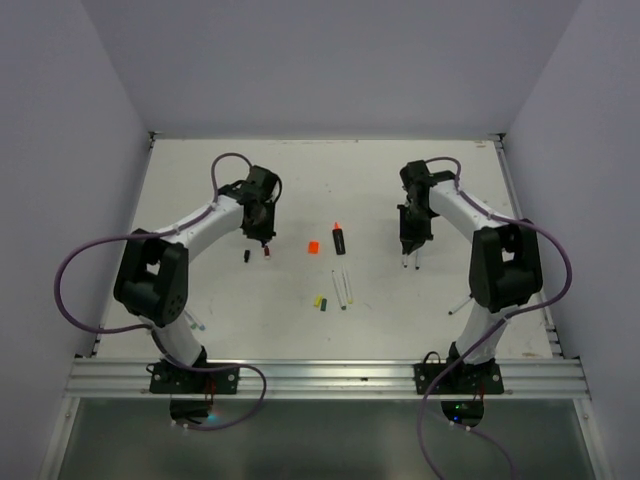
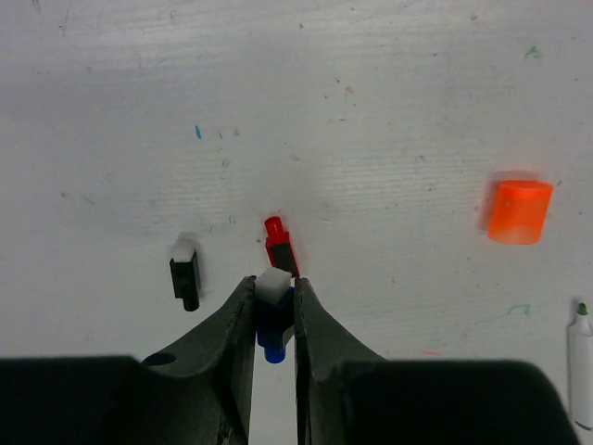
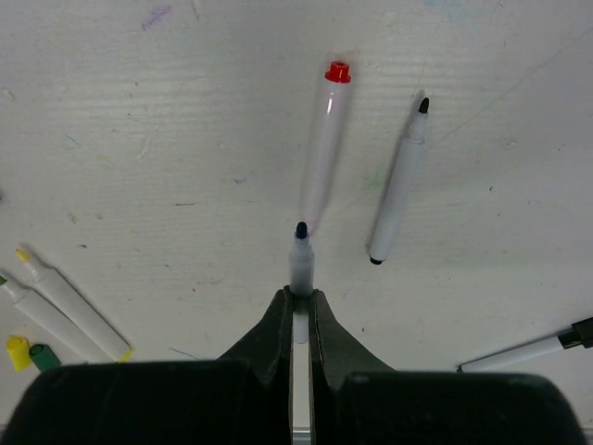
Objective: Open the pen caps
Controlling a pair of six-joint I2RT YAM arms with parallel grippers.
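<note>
Two claws, each clamped on a piece: the left claw (image 2: 273, 289) pinches the blue cap (image 2: 271, 326) between its fingers over the white surface (image 2: 371, 111), with the red cap (image 2: 278, 246) lying just beyond its tips, the black cap (image 2: 185, 275) near on the left and the orange cap (image 2: 519, 211) well apart on the right. The right claw (image 3: 298, 298) grips the barrel of a blue-tipped pen (image 3: 300, 255), bare tip pointing away from the fingers. A red-ended pen (image 3: 324, 139) and a black-tipped pen (image 3: 398, 185) lie loose just beyond it, and a yellow cap (image 3: 17, 350) and a green cap (image 3: 42, 356) sit side by side at far left.
</note>
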